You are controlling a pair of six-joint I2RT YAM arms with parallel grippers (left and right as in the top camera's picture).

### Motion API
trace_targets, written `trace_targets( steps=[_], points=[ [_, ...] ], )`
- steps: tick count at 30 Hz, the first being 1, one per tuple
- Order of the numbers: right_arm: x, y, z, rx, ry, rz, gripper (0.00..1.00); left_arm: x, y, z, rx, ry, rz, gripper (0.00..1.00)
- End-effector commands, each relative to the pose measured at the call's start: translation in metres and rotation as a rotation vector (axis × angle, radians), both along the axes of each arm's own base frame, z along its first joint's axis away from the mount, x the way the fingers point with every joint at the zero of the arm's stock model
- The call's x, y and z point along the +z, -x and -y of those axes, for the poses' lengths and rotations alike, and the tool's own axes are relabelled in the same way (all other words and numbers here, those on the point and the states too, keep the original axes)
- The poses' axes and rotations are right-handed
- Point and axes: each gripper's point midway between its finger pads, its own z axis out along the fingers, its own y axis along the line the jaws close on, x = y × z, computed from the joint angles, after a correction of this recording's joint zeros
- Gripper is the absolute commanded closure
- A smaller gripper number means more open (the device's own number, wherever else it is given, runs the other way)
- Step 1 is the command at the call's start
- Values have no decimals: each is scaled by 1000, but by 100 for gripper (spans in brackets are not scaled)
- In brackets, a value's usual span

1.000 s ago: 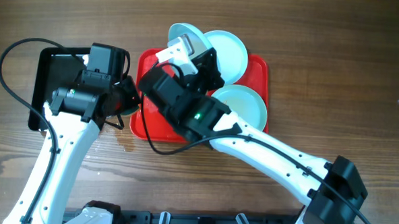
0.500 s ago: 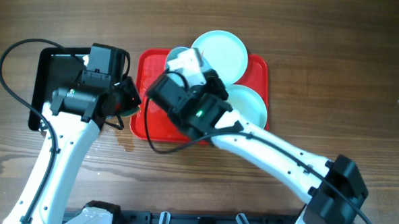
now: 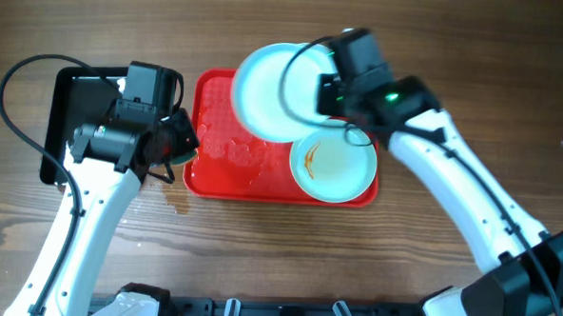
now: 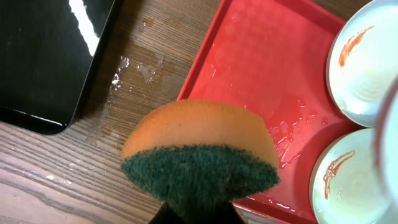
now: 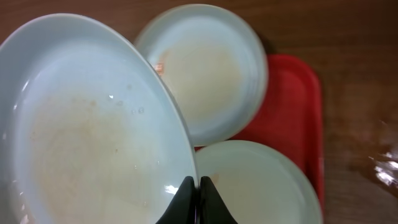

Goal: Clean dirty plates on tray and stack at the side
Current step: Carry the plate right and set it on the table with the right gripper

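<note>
— Where do the plates sit?

— One is up in the air. The right gripper (image 5: 198, 190) has its two fingers pinched together on the rim of the lifted plate (image 3: 265, 89). That plate hangs over the back part of the red tray (image 3: 214, 174) and, seen from above, overlaps the tray's far rim.

— Is it clean?

— Hard to say. The right wrist view shows a faint tan film across its bowl, but that view is soft, so it may be thin residue or only a reflection.

— And the other two?

— Both lie flat on the tray, just beside each other, at the end away from the left arm. The second plate (image 4: 367, 68) carries an orange-brown streak near its rim. The third plate (image 4: 348, 183) has a streak of the same colour on its left side. From overhead only one of them shows in full, because the lifted plate and the right arm cover the spot beside it.

— What about the left side?

— The left gripper (image 3: 173, 142) is clamped on a sponge (image 4: 199, 146) of orange foam, with a dark green scouring face turned toward the wrist camera. The sponge is held over the tray's left rim, well apart from the plates.

— Anything else around?

— A glossy black tray (image 3: 70, 101) lies on the wooden table (image 3: 476, 52) to the left of the red one. Water drops (image 4: 134, 68) sit on the wood between the two trays. A wet patch (image 4: 289, 134) glistens on the red tray's floor.
</note>
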Motion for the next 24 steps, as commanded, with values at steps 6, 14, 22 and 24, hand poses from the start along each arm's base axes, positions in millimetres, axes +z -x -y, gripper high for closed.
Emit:
trace_targets(
  steps=[6,14,22,24],
  points=[
    [-8,-30,124,-156,-250,-36,96,5,-2,-2,-4,-8,18,96],
    [-35,-21,291,-541,-195,11,96,5,-2,-2,-4,-7,17,96],
    [-123,27,381,-925,-227,-54,96,5,-2,-2,-4,-7,17,96],
    [-139,37,390,-961,-223,-82,96,5,-2,-2,-4,-7,17,96]
  ],
)
